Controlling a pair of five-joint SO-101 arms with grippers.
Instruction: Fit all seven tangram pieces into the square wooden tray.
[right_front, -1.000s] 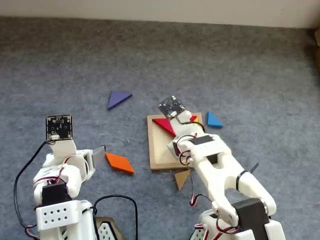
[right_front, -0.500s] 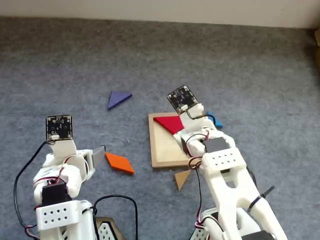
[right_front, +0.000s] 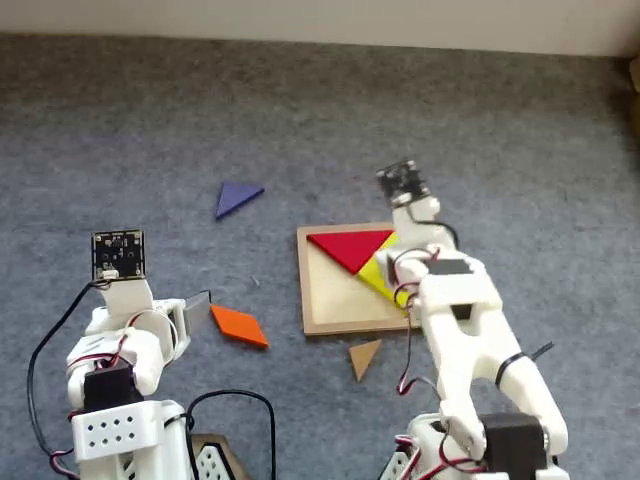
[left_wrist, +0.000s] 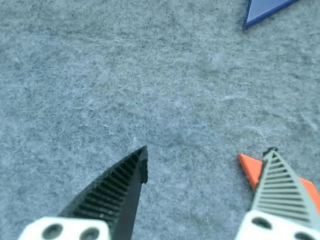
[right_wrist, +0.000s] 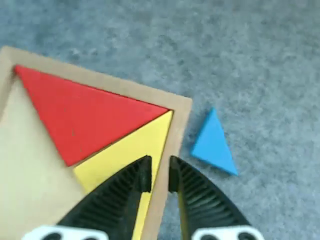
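Here, flat red triangle (right_wrist: 85, 120), yellow triangle (right_wrist: 130, 150) in wooden tray (right_wrist: 100, 81); left fingers (left_wrist: 120, 185) spread, right fingers (right_wrist: 125, 192) slightly apart.

The square wooden tray (right_front: 335, 300) lies flat, holding a large red triangle (right_front: 350, 246) along its far edge and, touching it, a yellow piece (right_front: 383, 275), seemingly a triangle. Outside lie a small blue triangle (right_wrist: 212, 144) just beside the tray, a purple triangle (right_front: 237, 198), an orange parallelogram (right_front: 239, 326) and a tan triangle (right_front: 364, 356).
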